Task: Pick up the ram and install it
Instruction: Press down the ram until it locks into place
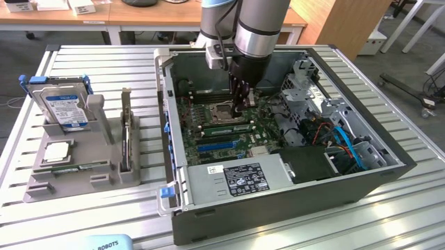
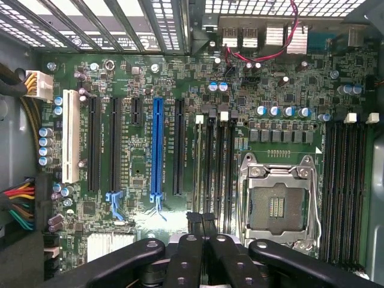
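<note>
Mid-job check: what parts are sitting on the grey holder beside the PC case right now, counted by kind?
hard drive: 1
processor chip: 1
ram stick: 1
upright expansion card: 1
Total on the grey holder: 4

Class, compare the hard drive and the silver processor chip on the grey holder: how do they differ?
The hard drive stands upright; the processor chip lies flat. The hard drive is larger and has a blue-edged frame; the processor chip is bare. Both sit in the grey holder.
</note>
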Tool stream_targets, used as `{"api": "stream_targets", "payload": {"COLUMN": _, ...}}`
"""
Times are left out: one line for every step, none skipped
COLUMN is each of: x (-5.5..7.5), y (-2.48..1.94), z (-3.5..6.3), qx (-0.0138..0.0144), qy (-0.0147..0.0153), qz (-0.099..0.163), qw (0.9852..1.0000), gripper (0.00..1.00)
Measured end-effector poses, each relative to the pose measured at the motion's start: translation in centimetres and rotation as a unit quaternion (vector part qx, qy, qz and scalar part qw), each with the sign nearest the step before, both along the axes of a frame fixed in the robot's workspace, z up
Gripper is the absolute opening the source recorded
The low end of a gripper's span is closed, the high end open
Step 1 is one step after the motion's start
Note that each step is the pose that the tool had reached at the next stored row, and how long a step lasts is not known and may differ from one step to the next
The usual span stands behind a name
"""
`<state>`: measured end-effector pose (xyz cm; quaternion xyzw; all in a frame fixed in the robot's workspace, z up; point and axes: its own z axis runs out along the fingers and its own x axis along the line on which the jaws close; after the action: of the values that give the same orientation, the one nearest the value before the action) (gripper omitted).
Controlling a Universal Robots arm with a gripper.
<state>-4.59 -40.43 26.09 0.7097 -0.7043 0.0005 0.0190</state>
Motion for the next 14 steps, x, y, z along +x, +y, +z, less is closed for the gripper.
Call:
{"api": "stream_targets", "payload": {"x": 0.00, "y": 0.00, "z": 0.00, "qx": 0.0000, "qy": 0.0000, "qz": 0.000, "qw": 1.0000, "gripper": 0.10}}
{"api": "stream_targets", "payload": {"x": 0.00, "y": 0.00, "z": 0.00, "qx": 0.0000, "qy": 0.0000, "qz": 0.000, "qw": 1.0000, "gripper": 0.10}}
{"api": "stream_targets", "payload": {"x": 0.00, "y": 0.00, "z": 0.00, "qx": 0.0000, "qy": 0.0000, "qz": 0.000, "qw": 1.0000, "gripper": 0.10}}
{"api": "stream_targets", "payload": {"x": 0.00, "y": 0.00, "z": 0.00, "qx": 0.0000, "qy": 0.0000, "qz": 0.000, "qw": 1.0000, "gripper": 0.10}}
{"api": "stream_targets", "payload": {"x": 0.00, "y": 0.00, "z": 0.00, "qx": 0.0000, "qy": 0.0000, "qz": 0.000, "qw": 1.0000, "gripper": 0.10}}
{"api": "stream_targets", "payload": {"x": 0.00, "y": 0.00, "z": 0.00, "qx": 0.0000, "qy": 0.0000, "qz": 0.000, "qw": 1.0000, "gripper": 0.10}}
{"api": "stream_targets", "payload": {"x": 0.00, "y": 0.00, "z": 0.00, "qx": 0.0000, "qy": 0.0000, "qz": 0.000, "qw": 1.0000, "gripper": 0.10}}
{"api": "stream_targets", "payload": {"x": 0.00, "y": 0.00, "z": 0.00, "qx": 0.0000, "qy": 0.0000, "qz": 0.000, "qw": 1.0000, "gripper": 0.10}}
{"api": "stream_targets", "payload": {"x": 0.00, "y": 0.00, "z": 0.00, "qx": 0.0000, "qy": 0.0000, "qz": -0.001, "qw": 1.0000, "gripper": 0.10}}
{"api": "stream_targets", "payload": {"x": 0.00, "y": 0.00, "z": 0.00, "qx": 0.0000, "qy": 0.0000, "qz": -0.001, "qw": 1.0000, "gripper": 0.10}}
{"api": "stream_targets", "payload": {"x": 0.00, "y": 0.00, "z": 0.00, "qx": 0.0000, "qy": -0.0001, "qz": -0.003, "qw": 1.0000, "gripper": 0.10}}
{"api": "stream_targets", "payload": {"x": -0.01, "y": 0.00, "z": 0.00, "qx": 0.0000, "qy": -0.0001, "qz": -0.005, "qw": 1.0000, "gripper": 0.10}}
{"api": "stream_targets", "payload": {"x": -0.02, "y": 0.01, "z": 0.00, "qx": 0.0000, "qy": -0.0003, "qz": -0.009, "qw": 1.0000, "gripper": 0.10}}
{"api": "stream_targets", "payload": {"x": -0.02, "y": 0.01, "z": 0.00, "qx": 0.0000, "qy": -0.0003, "qz": -0.012, "qw": 0.9999, "gripper": 0.10}}
